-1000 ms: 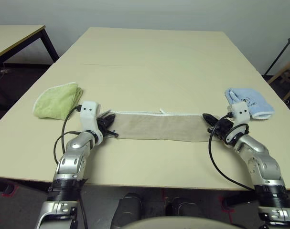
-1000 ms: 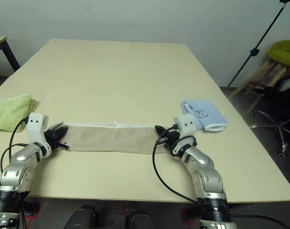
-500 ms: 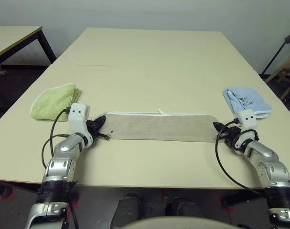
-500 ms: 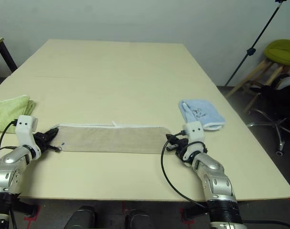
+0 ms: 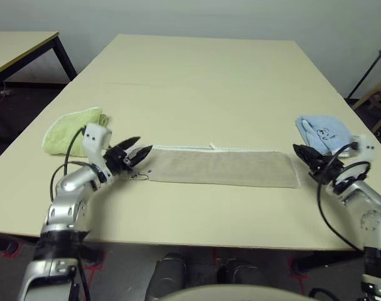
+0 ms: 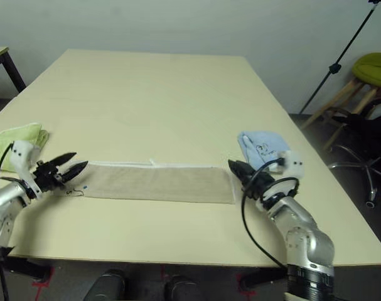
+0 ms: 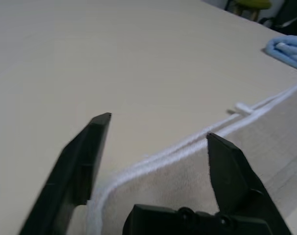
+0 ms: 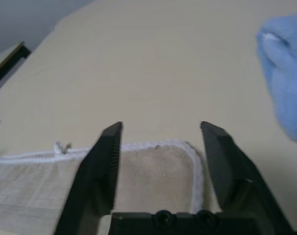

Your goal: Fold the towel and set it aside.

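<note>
Here, towel (image 8: 153, 166) corner between open right claw (image 8: 160, 128) fingers.

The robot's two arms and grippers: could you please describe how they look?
Both forearms are jointed silver metal. Each wrist carries a small white block with dark dots, and a thin black cable loops from it along the arm. The left gripper and right gripper are black, with tapering, pointed jaws.
</note>
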`<action>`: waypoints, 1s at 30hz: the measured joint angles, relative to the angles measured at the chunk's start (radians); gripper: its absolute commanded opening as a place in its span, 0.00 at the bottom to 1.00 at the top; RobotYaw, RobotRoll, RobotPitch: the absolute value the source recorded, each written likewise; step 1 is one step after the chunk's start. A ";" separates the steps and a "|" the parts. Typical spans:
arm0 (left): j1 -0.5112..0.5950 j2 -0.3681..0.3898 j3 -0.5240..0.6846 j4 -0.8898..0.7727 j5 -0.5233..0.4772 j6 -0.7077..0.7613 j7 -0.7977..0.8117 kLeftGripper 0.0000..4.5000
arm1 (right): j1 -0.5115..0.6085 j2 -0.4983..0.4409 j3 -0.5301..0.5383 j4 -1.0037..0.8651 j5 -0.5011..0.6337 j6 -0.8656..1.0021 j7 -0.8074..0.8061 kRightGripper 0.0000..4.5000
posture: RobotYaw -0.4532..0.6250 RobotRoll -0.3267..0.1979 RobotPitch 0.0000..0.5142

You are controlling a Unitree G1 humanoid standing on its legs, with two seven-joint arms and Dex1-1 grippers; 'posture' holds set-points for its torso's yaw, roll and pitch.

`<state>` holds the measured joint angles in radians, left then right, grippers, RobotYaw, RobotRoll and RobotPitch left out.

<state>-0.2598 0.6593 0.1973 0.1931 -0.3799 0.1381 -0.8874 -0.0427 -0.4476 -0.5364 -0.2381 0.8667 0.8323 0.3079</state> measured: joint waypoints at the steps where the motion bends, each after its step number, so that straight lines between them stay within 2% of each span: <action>1: -0.007 0.018 0.001 -0.002 -0.020 0.019 -0.033 1.00 | 0.006 -0.016 -0.030 -0.014 0.049 0.066 -0.045 0.96 | 0.48 0.62 0.18; 4: -0.047 0.041 0.013 0.000 -0.094 0.091 -0.122 1.00 | 0.026 -0.084 -0.118 0.002 0.329 0.309 -0.164 0.99 | 0.48 0.62 0.18; 7: -0.078 0.089 0.007 0.000 -0.115 0.117 -0.213 1.00 | 0.075 -0.129 -0.154 0.036 0.542 0.423 -0.258 0.99 | 0.46 0.62 0.21; 11: -0.091 0.142 -0.026 0.005 -0.115 0.130 -0.332 1.00 | 0.221 -0.174 -0.149 0.059 0.801 0.425 -0.414 0.99 | 0.45 0.62 0.22; 14: -0.106 0.176 -0.055 0.012 -0.112 0.136 -0.408 1.00 | 0.295 -0.191 -0.107 0.038 0.935 0.358 -0.518 0.99 | 0.44 0.62 0.22; 18: -0.133 0.196 -0.080 0.012 -0.112 0.159 -0.481 1.00 | 0.296 -0.148 -0.003 -0.005 0.975 0.246 -0.614 0.99 | 0.44 0.62 0.20; 22: -0.134 0.199 -0.095 0.009 -0.112 0.167 -0.516 1.00 | 0.237 -0.106 0.073 -0.017 0.967 0.153 -0.677 0.99 | 0.45 0.62 0.18; 29: -0.090 0.219 -0.089 -0.034 -0.120 0.186 -0.528 1.00 | 0.116 -0.038 0.161 0.028 0.852 0.063 -0.690 0.99 | 0.47 0.62 0.15; 30: -0.082 0.222 -0.086 -0.039 -0.124 0.190 -0.530 1.00 | 0.099 -0.027 0.171 0.035 0.841 0.054 -0.698 0.95 | 0.48 0.62 0.15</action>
<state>-0.3422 0.8817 0.1114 0.1536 -0.5040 0.3285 -1.4170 0.0566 -0.4743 -0.3655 -0.2030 1.7077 0.8868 -0.3900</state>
